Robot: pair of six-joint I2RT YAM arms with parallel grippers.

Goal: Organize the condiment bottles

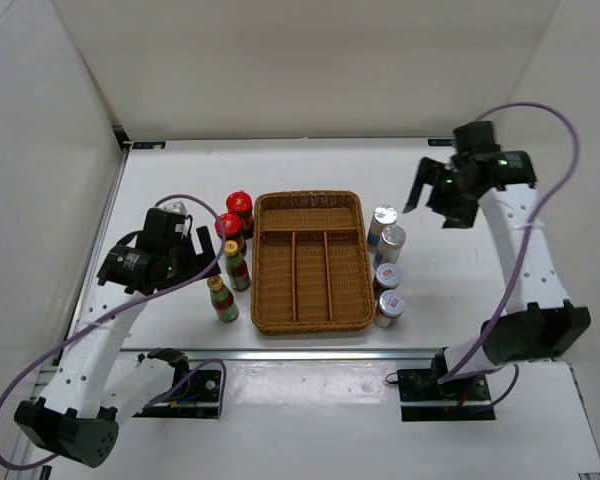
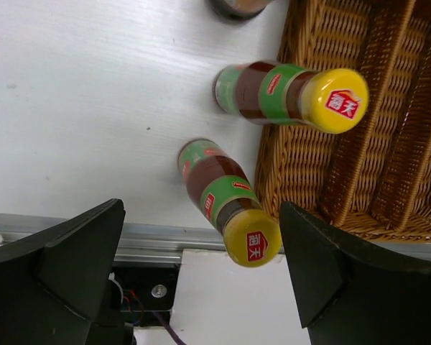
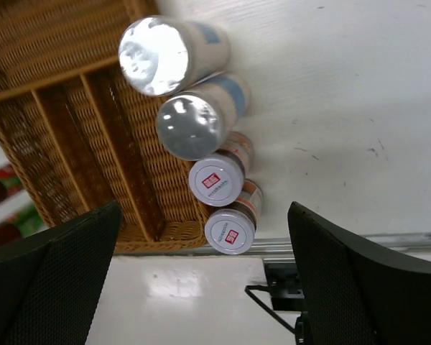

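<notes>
Yellow-capped bottles point(image 1: 237, 262) and red-capped jars point(image 1: 240, 205) stand upright left of the wicker tray point(image 1: 310, 197). Silver-capped shakers point(image 1: 391, 242) line its right side, and none is inside. The left gripper point(image 2: 201, 207) hovers low, jaws wide, probably lining up the nearer yellow-capped one. The right gripper point(image 3: 203, 208), raised at upper right, gapes too.

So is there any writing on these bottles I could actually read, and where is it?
"海天", white on a red badge, turned sideways: near yellow cap.
"海天", same badge: far yellow cap.
Small red badges on the green labels: too small to read.
Red squares on the two white caps: blurred, unreadable.
Red-capped jars: too small to tell.
</notes>
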